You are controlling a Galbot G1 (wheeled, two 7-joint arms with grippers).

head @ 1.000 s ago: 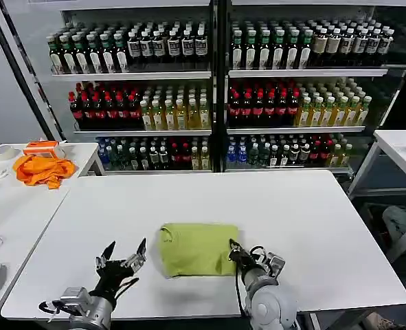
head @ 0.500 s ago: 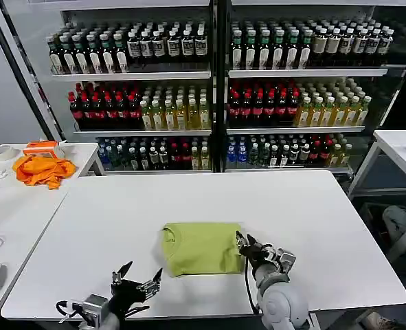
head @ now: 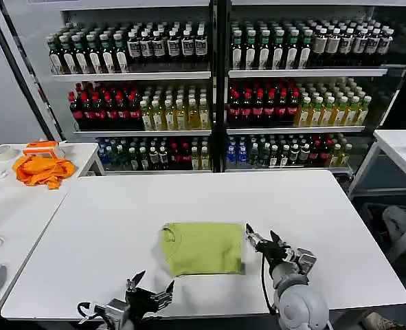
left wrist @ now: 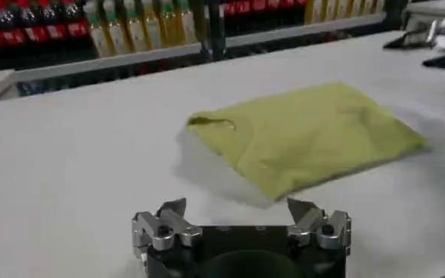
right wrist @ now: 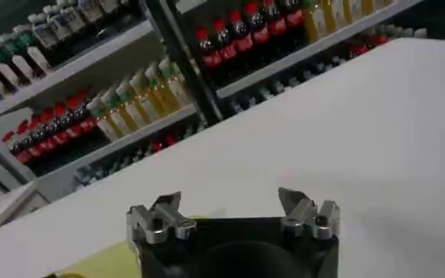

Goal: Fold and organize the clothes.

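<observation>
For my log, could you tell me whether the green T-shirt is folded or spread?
Folded: the T-shirt lies as a compact rectangle, collar at one end, no sleeves out.

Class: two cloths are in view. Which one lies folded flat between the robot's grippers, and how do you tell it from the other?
The lime-green T-shirt, a neat rectangle on the main white table. The orange cloth lies crumpled on the side table.

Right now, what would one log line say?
T-shirt: folded, on table | left hand: open, empty, near edge | right hand: open, beside shirt

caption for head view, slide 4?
Folded T-shirt on white table; open left gripper and right gripper beside it.
</observation>
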